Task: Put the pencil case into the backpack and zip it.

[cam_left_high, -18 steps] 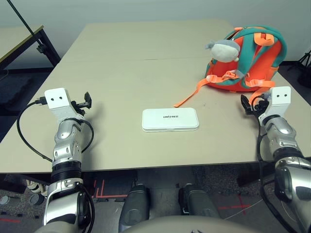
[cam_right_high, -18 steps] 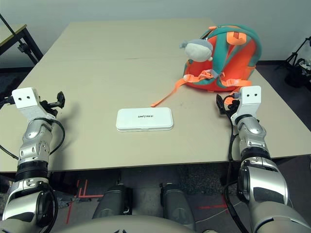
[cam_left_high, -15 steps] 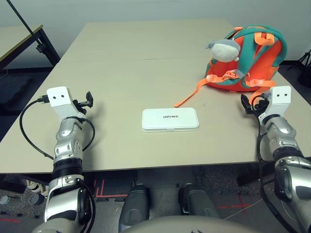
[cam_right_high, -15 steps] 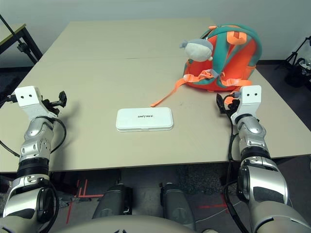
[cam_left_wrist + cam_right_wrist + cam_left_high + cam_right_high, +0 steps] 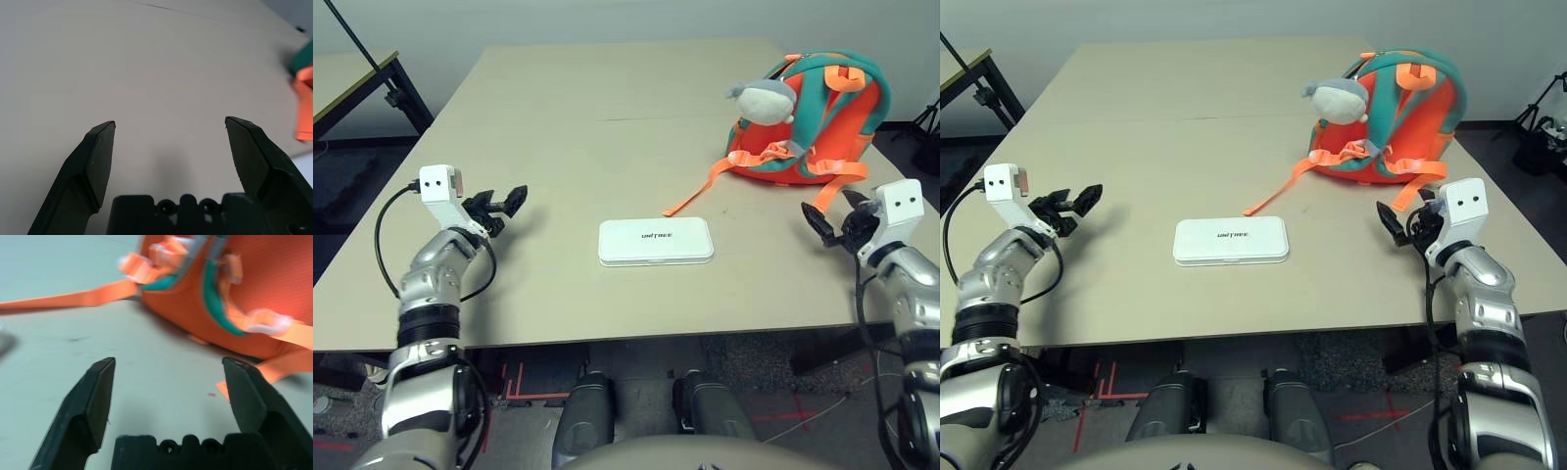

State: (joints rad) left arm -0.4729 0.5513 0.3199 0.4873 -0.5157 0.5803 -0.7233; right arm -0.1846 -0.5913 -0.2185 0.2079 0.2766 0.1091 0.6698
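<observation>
Beige table: broad flat top carrying every item; a thin seam crosses it.
Backpack: orange with teal trim, at the far right of the table; grey plush charm on its near face; one orange strap trails across the top toward the case.
Case: white, flat, lying at the centre near the front edge; well apart from the backpack; untouched.
Left gripper: fingers spread wide, empty; above the table left of the case.
Right gripper: fingers apart, empty; near the backpack's front, not touching it.
</observation>
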